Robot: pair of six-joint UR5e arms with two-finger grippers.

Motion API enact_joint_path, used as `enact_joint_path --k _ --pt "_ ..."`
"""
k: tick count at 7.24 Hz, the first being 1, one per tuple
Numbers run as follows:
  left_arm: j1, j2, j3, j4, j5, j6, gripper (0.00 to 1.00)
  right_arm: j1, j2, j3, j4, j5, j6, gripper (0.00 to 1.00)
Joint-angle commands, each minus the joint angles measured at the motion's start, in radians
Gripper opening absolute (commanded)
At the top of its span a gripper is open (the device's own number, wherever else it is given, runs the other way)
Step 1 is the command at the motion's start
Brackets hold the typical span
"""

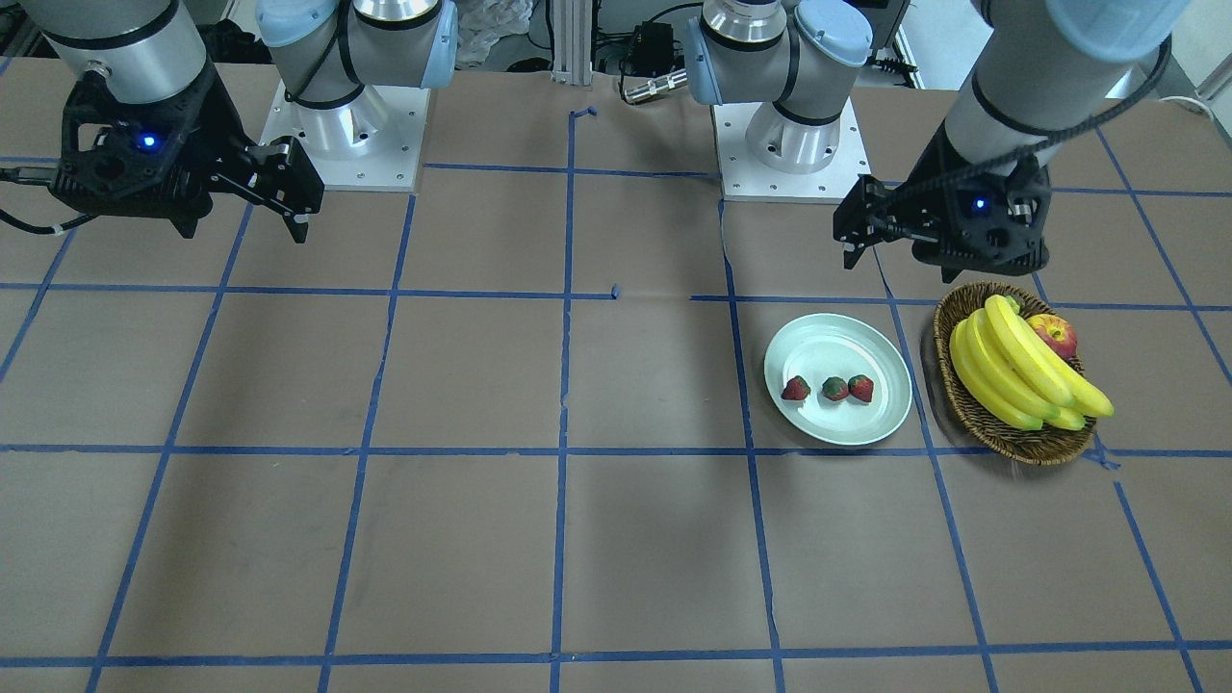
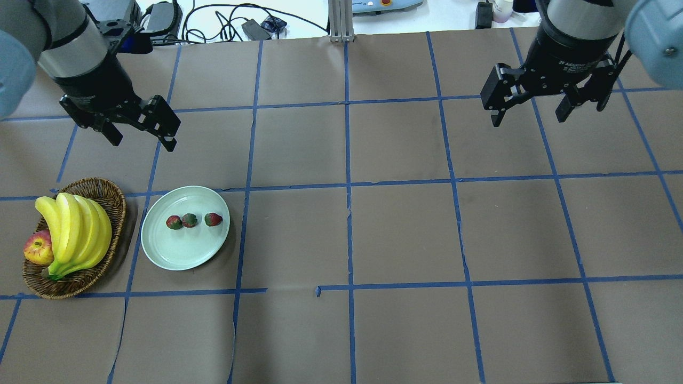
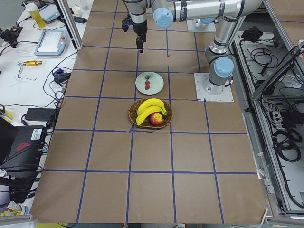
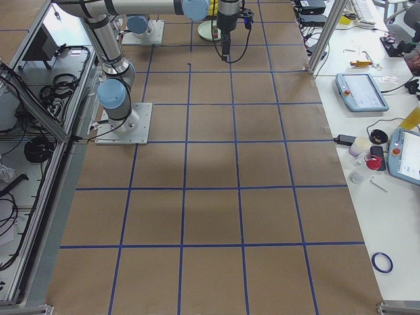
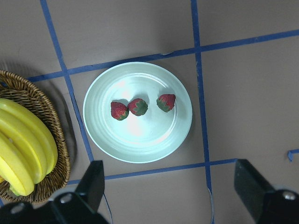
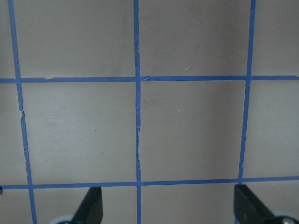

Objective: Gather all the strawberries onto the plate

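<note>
All three strawberries [image 2: 189, 220] are sitting in the plate [image 2: 181, 253], lined up in a loose row across its middle. Two of them touch or nearly touch, and the third lies a little apart from that pair, on the side away from the basket. None of them is on the table [image 2: 400, 229] itself. The plate is the pale green one, flat on the brown paper, with a blue tape line [image 2: 243, 213] running just past its rim. Right beside the plate, not quite touching it, is a wicker basket [image 2: 114, 194] with a bunch of bananas [image 2: 74, 229] in it, plus an apple [image 2: 38, 249] tucked against them on the side away from the plate. The left hand [image 2: 141, 136] hangs in the air up above the plate, wide open and holding nothing. Its wrist camera looks straight down on the plate, and both fingers [image 5: 93, 182] show at the bottom edge of that view, far apart. The right hand [image 2: 529, 117] is well away from the plate, off toward the opposite end of the table. It's raised too, wide open and empty, with only bare paper and tape lines under it.
</note>
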State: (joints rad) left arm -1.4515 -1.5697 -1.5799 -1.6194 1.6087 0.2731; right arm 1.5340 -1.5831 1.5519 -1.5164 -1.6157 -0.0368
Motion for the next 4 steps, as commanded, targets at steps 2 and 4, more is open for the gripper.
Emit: enact_joint_path --k 2,4 --pt "-0.058 0.051 -0.001 0.012 -0.010 -0.002 1.00 0.000 0.000 -0.004 0.001 0.000 0.000 1.00" --pt "-0.140 0.017 -0.120 0.393 -0.076 -0.114 1.00 0.000 0.000 -0.009 0.002 0.000 0.000 1.00"
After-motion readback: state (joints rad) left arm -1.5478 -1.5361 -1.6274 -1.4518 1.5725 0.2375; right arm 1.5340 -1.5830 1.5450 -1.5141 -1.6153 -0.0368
